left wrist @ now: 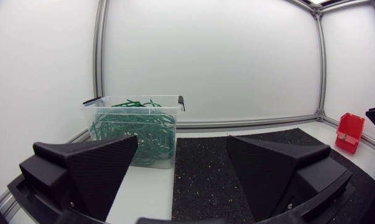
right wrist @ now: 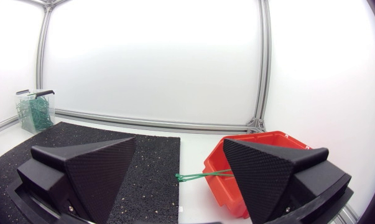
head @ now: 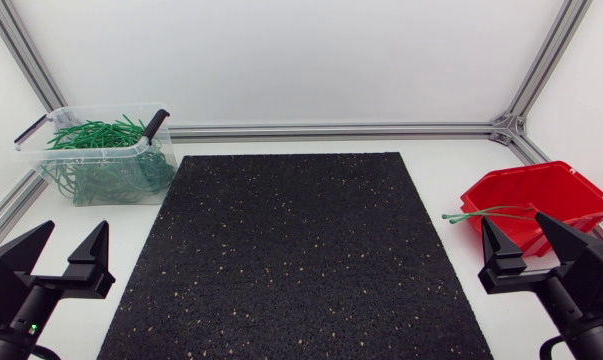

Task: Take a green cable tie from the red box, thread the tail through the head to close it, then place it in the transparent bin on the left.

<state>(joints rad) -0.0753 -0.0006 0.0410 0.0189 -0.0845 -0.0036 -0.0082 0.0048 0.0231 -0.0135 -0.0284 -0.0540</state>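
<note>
The red box stands at the table's right side, and a green cable tie pokes out over its left rim. The transparent bin, at the back left, holds several closed green ties. My left gripper rests open at the front left, nothing between its fingers. My right gripper is open just in front of the red box. In the right wrist view the red box and the green tie lie ahead of the right gripper. The bin stands ahead of the left gripper.
A black speckled mat covers the middle of the white table. Aluminium frame rails run along the back edge and up the corners.
</note>
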